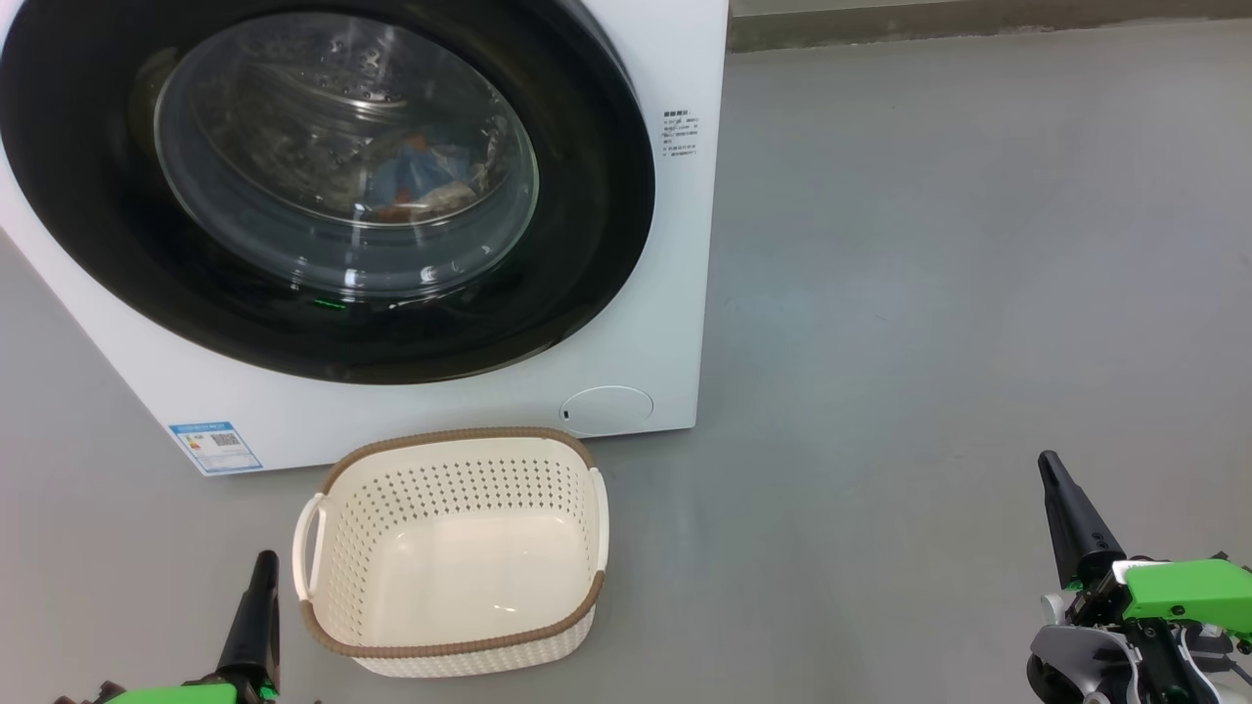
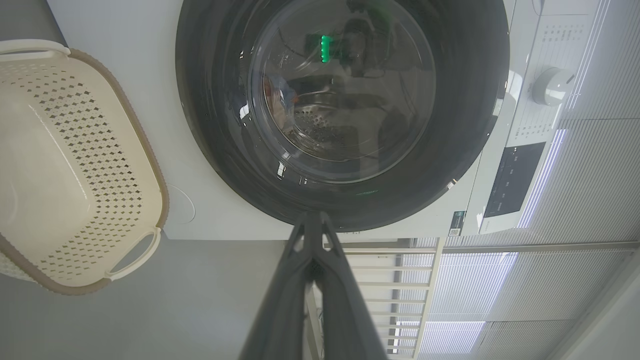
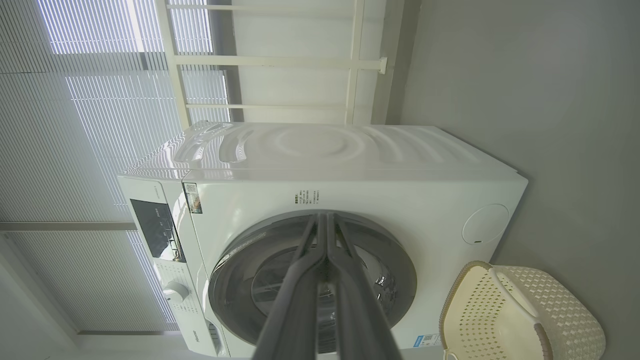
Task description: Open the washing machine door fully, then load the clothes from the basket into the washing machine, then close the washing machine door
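Head, left wrist and right wrist views of the loading station. The washing machine (image 1: pixel 626 323) stands on the grey floor (image 1: pixel 929 293) at far left. The washing machine door (image 1: pixel 333 176) lies flush against the front, apparently shut. The clothes (image 1: pixel 421 181), a blue and orange-brown heap, lie low in the drum behind the glass. The basket (image 1: pixel 450 435) sits upright on the floor just in front of the machine, below the door, and holds nothing. It is placed close so that each garment has only a short way to travel.

The left tool (image 1: pixel 262 572) is at the near left beside the basket. The right tool (image 1: pixel 1054 479) is at the near right, well apart from it. Each has its two fingers pressed together and grips nothing. Both stand clear of the door and the basket, which, judged with the loaded drum, suggests that all three steps are complete.

Writing: a blue label sticker (image 1: pixel 215 445) with a square code sits at the lower left corner. A block of small print (image 1: pixel 680 134) lies right of the door. Neither can be read. The round filter cap (image 1: pixel 606 409) is blank. In the left wrist view, the markings on the dark control panel (image 2: pixel 515 180) and around the dial (image 2: pixel 552 86) are too small to read.
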### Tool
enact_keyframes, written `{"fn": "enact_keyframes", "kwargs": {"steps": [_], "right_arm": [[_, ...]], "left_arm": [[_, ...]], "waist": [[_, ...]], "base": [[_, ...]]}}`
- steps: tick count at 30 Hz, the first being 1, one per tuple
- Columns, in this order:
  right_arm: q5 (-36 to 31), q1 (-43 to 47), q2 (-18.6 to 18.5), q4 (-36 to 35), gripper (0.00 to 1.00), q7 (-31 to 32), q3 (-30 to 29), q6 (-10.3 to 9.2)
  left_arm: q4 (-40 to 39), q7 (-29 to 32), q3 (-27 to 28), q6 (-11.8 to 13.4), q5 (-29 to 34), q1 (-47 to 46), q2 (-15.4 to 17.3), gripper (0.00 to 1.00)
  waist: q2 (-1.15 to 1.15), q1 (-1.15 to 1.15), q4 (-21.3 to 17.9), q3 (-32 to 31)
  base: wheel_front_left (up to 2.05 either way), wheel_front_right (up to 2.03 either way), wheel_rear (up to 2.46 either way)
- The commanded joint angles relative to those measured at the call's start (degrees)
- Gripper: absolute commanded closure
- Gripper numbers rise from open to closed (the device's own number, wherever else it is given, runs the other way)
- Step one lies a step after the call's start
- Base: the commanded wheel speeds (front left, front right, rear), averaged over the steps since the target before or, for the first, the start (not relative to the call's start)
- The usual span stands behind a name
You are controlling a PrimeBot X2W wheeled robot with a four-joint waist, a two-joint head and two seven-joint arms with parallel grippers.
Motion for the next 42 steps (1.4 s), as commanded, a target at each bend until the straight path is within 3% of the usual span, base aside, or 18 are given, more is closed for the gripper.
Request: {"fn": "enact_keyframes", "kwargs": {"steps": [1,42], "right_arm": [[-0.28,-0.72,-0.43,-1.71,1.00,0.41,1.03,0.10],[-0.32,-0.72,-0.40,-1.70,1.00,0.44,0.98,0.10]], "left_arm": [[-1.78,0.35,1.84,-0.14,-0.46,-2.40,0.53,1.00],[-1.78,0.34,1.84,-0.14,-0.47,-2.40,0.53,1.00]], "waist": [[0.00,0.00,0.00,0.00],[0.00,0.00,0.00,0.00]], "base": [[0.00,0.00,0.00],[0.00,0.00,0.00]]}}
